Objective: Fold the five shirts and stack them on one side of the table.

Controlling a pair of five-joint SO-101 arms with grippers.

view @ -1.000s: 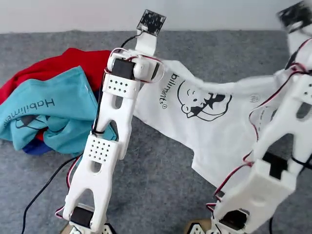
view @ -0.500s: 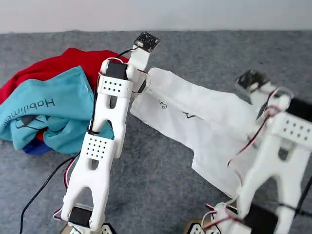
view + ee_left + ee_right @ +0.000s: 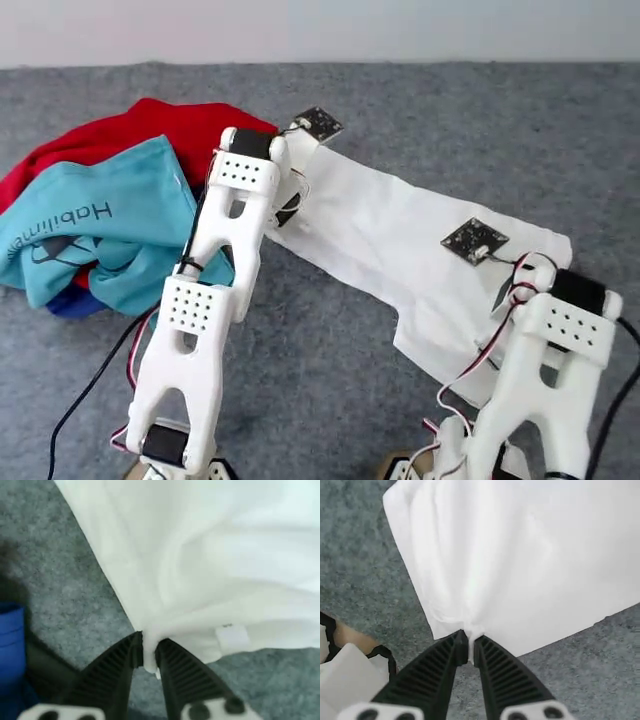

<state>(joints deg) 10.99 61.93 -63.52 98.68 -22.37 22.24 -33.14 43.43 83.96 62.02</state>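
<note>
White shirt [image 3: 400, 225] lies diagonally mid-table. Left gripper [image 3: 149, 650] is clamped on its edge beside the red and teal shirt pile [image 3: 110, 210]. Right gripper [image 3: 471, 647] is clamped on the opposite edge. Grey table [image 3: 330, 370] is bare in front.

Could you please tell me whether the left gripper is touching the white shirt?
Touching. The left wrist view shows the left gripper shut on a bunched edge of the white shirt.
</note>
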